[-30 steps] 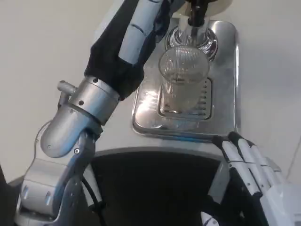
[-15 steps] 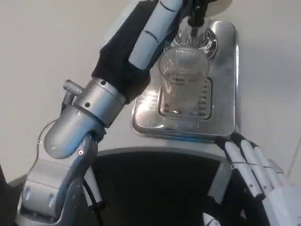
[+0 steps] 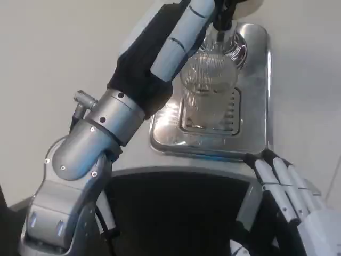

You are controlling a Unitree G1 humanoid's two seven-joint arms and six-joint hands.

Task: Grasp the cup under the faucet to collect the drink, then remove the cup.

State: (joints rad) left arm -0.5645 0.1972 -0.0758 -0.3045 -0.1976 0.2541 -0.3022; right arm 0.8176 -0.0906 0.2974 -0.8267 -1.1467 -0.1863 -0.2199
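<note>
Since the earlier frame, left forearm has shifted slightly rightward; left hand (image 3: 178, 37) now reaches past the cup's upper left rim toward the faucet (image 3: 224, 13). Its fingertips run off the top edge, so grasp state cannot be told. Centre: ribbed clear cup (image 3: 208, 88) stands unmoved on the steel drip tray (image 3: 256, 106), under the faucet. Lower right: right hand (image 3: 287, 186), fingers straight, holding nothing.

Left arm reaches forward and up, left hand (image 3: 176, 45) extended, grasp state unclear. Right hand (image 3: 290, 186) low at right, fingers straight, empty
</note>
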